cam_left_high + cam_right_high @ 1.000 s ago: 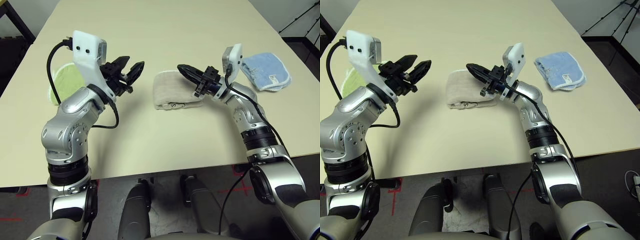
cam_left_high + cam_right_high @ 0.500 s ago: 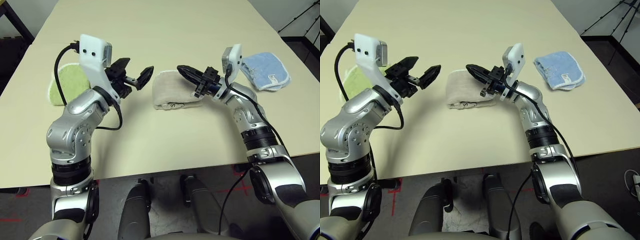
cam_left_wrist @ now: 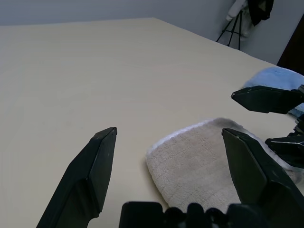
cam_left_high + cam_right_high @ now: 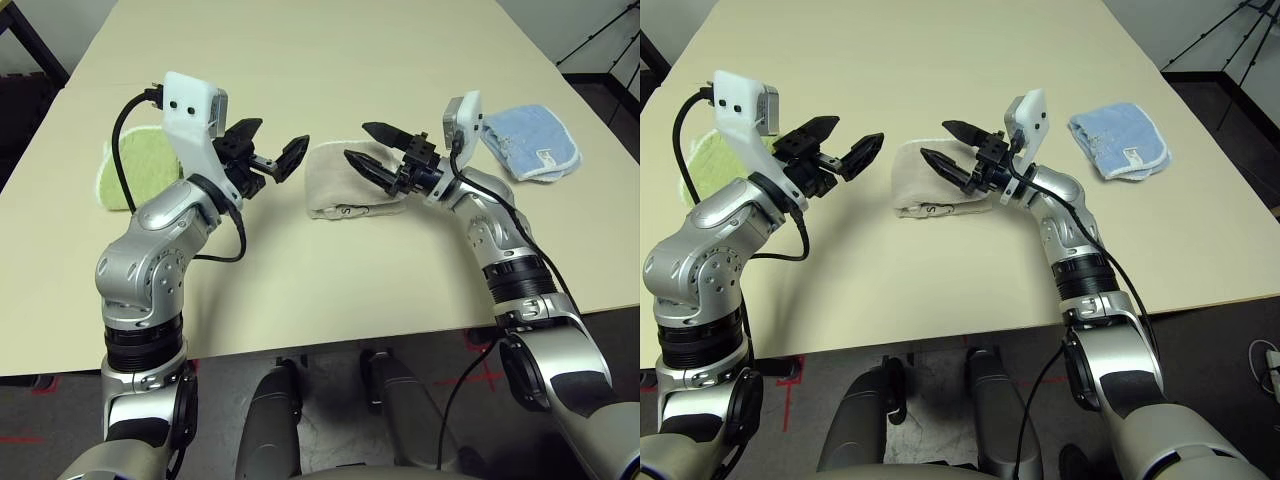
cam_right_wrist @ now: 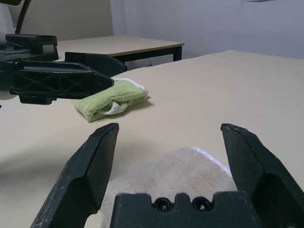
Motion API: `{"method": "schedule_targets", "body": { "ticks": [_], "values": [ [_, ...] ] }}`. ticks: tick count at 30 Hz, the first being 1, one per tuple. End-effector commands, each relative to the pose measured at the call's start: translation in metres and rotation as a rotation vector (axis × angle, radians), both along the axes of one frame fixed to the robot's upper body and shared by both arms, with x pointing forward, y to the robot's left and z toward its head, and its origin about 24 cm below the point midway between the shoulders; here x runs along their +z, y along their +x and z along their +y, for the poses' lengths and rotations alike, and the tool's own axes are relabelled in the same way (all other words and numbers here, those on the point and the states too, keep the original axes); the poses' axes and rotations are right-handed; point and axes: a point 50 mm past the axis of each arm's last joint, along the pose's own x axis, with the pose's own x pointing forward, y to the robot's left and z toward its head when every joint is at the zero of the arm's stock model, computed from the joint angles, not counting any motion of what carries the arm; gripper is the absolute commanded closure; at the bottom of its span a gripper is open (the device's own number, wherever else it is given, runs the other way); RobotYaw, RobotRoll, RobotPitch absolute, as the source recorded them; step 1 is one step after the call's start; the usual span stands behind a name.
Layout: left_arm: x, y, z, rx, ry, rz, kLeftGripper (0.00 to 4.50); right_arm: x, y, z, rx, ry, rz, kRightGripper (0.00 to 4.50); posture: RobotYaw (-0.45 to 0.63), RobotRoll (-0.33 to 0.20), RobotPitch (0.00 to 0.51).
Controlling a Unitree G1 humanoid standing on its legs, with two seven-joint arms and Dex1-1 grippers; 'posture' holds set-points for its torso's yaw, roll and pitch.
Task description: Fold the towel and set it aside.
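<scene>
Since a second ago, the right gripper (image 4: 382,148) has sprung its jaws apart above the towel (image 4: 343,182). On the desk (image 4: 330,60) the towel lies folded in a compact bundle, released. Left of the towel, the left gripper (image 4: 272,147) hovers, jaws apart, empty. Setting it aside probably remains.

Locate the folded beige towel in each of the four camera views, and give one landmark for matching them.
Left eye view: beige towel at table centre, between the two hands.
Right eye view: same towel, centre, just left of the right hand.
Left wrist view: towel low in the picture, between the fingers.
Right wrist view: towel at the bottom, between the fingers.
Shared landmark: the towel's white stitched edge.
</scene>
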Motion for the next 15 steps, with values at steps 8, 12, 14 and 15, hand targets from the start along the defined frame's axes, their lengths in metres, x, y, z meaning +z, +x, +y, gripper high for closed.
{"method": "schedule_targets", "body": {
  "ticks": [8, 12, 14, 15],
  "values": [
    [-0.0063, -0.0011, -0.0035, -0.032, 0.012, 0.015, 2.97, -0.0022, -0.0024, -0.0033, -0.001, -0.001, 0.001, 2.58, -0.09, 0.000, 0.196],
    [-0.0079, -0.0001, -0.0043, -0.033, 0.024, 0.019, 4.50, -0.0043, -0.0017, -0.0047, -0.013, -0.005, 0.004, 4.21, -0.09, 0.000, 0.196],
    [-0.0099, 0.0011, -0.0068, -0.038, 0.031, 0.024, 4.50, -0.0072, -0.0012, -0.0071, -0.028, -0.010, 0.012, 4.46, -0.10, 0.000, 0.195],
    [-0.0105, 0.0016, -0.0087, -0.045, 0.033, 0.026, 4.50, -0.0088, -0.0011, -0.0084, -0.035, -0.014, 0.016, 4.46, -0.10, 0.000, 0.196]
  ]
}}
